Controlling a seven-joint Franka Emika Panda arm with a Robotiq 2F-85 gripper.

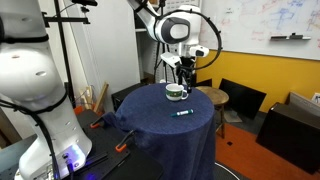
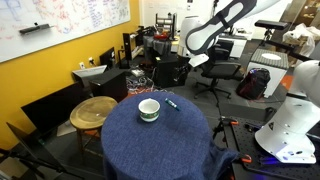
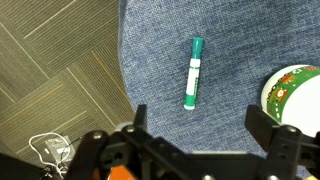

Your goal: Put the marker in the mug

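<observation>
Where blue cloth drapes the round surface (image 1: 150, 125), 2 task items rest on it.

Item 1: the marker (image 3: 192, 73). It is teal-green with a lighter lower barrel and lies flat on the cloth, outside the mug. No brand or print on it can be read.

Item 2: the mug (image 3: 297, 88). It is white with a dark green band bearing small red and pale marks, and it stands upright near the marker without touching it. No wording can be made out on it. In an exterior view the marker (image 2: 172, 103) lies just beside the mug (image 2: 149, 109).

Item 3: the gripper (image 3: 197, 120). It hangs above the surface with its fingers spread wide and nothing between them. In the wrist view the marker lies on the cloth ahead of the gap.

Item 4: a whiteboard (image 2: 60, 20) on the wall, with coloured handwriting too small to read.

Item 5: a round wooden stool (image 2: 95, 112) beside the surface.
</observation>
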